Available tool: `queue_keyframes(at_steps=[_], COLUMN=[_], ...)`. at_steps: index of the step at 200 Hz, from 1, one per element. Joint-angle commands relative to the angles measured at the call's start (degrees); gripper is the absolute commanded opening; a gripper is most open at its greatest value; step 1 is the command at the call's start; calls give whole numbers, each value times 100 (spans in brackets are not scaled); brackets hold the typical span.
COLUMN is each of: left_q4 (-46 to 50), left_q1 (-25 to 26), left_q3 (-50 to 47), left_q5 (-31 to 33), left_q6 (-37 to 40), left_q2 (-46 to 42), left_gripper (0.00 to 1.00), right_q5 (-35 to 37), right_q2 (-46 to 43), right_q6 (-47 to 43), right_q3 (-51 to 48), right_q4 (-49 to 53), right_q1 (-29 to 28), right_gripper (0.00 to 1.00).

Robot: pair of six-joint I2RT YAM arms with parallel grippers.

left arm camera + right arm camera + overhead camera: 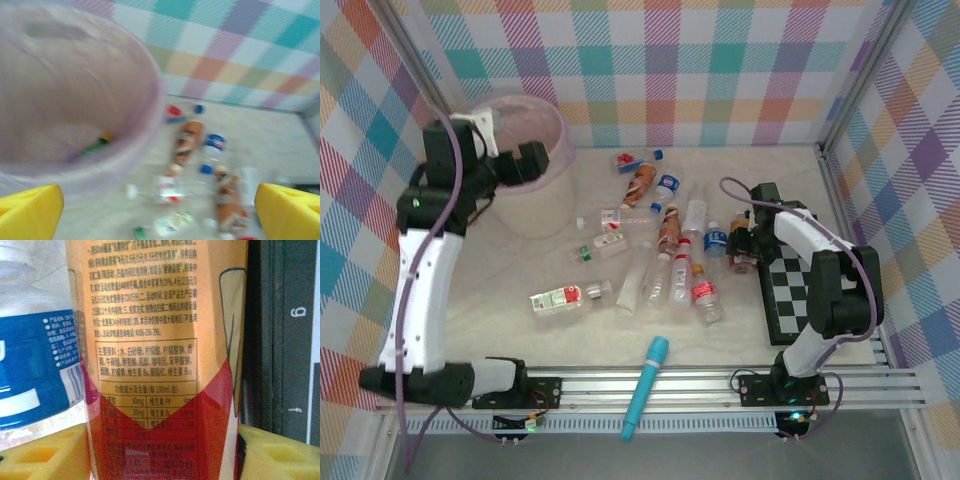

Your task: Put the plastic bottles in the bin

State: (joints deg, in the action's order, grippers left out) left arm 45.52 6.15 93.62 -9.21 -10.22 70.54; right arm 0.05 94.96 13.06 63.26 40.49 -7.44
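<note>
The orange bottle [160, 340] lies between my right tool's [160, 452] fingers, its long axis square to their closing line. The fingers sit narrow at both its sides, but I cannot tell if they grip yet.

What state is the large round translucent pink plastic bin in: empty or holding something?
Holding something: a small green item with a yellow end lies inside the pink bin, left wrist view.

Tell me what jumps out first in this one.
A jumble of bottles litters the middle of the table. The left gripper hangs open at the pink bin, far left, while the right gripper straddles an orange-labelled bottle beside the chequered board.
</note>
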Motion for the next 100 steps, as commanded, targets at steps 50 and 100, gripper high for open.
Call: queue_keyframes(at_steps=[50, 100], left_q4=[-1785, -4646], left_q1=[1497, 2324], left_q3=[-1985, -3059], left_q5=[-1171, -1994], left_q6=[-1878, -3305], left_q2=[-678, -48], left_gripper=[99, 100], right_q5=[-1798, -3569], right_q2=[-1726, -2872], right_q6=[-407, -1013], right_q3=[133, -225], right_q4=[444, -619], right_q1=[26, -819], right_gripper=[58, 57])
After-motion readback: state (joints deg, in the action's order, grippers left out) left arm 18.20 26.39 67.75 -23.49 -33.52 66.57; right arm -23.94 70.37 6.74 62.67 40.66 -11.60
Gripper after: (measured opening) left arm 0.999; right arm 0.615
